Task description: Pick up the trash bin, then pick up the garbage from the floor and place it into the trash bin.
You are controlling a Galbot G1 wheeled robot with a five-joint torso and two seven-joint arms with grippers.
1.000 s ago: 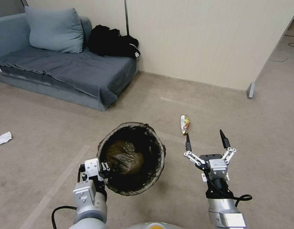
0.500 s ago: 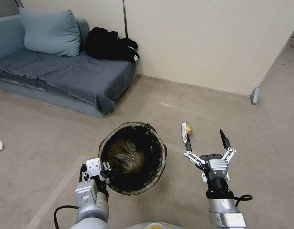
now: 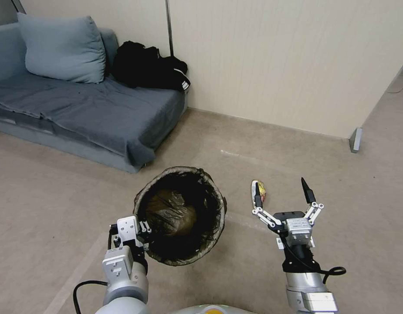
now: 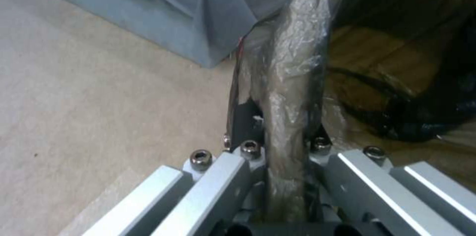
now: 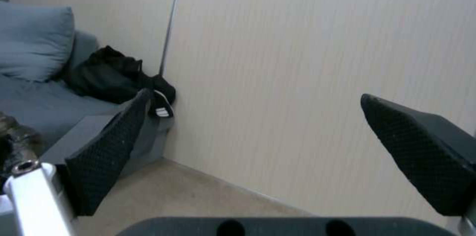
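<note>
Head view: my left gripper clamped the bin rim; right gripper gaped wide just short of the wrapper. Next needed lowering onto it.

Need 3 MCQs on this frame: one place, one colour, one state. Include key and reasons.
1. Where does the wrapper lie?
A. on the sofa
B. on the floor by the right gripper's fingers
C. inside the trash bin

2. What colour is the sofa?
A. blue-grey
B. red
C. yellow

3. What state is the left gripper in?
A. open and away from everything
B. shut on the wrapper
C. shut on the trash bin's rim

Key: 1 B, it lies on the floor beyond the right gripper's fingertips; 2 A, its cushion and blanket are blue-grey too; 3 C, the left wrist view shows the bag-covered rim clamped between the fingers.
</note>
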